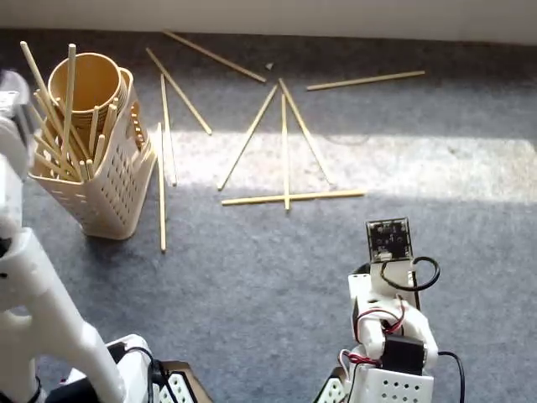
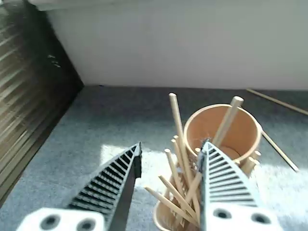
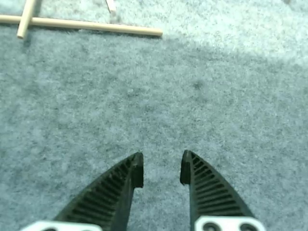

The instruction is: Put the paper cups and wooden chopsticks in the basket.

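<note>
Left wrist view: left pincer (image 2: 171,146) spread wide, empty, above tan paper cups (image 2: 242,135); right wrist view: right pincer (image 3: 162,161) slightly parted over grey carpet (image 3: 226,91).

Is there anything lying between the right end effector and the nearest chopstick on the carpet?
Nothing visible. Only bare carpet separates the right end effector from the horizontal chopstick.

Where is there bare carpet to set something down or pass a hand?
Free: the stretch between the basket and the right pincer, on the arms' side of the crosswise chopstick. Crowded: loose chopsticks fan out beyond it.
</note>
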Available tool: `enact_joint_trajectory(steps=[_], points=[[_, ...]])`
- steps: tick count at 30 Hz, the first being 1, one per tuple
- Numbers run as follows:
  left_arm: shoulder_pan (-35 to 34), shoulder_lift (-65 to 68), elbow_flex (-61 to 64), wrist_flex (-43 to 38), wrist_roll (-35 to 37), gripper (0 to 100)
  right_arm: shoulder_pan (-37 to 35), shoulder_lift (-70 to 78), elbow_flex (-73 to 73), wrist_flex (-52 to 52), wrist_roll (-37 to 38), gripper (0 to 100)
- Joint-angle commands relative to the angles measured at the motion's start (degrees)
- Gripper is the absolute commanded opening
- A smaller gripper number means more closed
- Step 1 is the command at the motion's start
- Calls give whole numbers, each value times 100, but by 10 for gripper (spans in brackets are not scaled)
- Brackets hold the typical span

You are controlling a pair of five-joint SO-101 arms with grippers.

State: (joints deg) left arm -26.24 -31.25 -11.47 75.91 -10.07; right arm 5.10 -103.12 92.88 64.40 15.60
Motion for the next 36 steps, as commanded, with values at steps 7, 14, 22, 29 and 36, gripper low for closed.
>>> enact_joint_trajectory(steps=[7,14,22,29,36], points=[[3363,796,-303,2655,-422,217,-40,31,13,-101,193,145],[4418,585,2246,1292,-185,217,-303,57,13,-84,211,145],[3116,1534,3600,-1741,791,220,-303,31,171,-92,220,145],[2747,2958,3424,-2224,1371,222,-303,31,189,-92,220,145],[2097,3714,2571,-1512,1846,264,-303,31,189,-92,220,145]])
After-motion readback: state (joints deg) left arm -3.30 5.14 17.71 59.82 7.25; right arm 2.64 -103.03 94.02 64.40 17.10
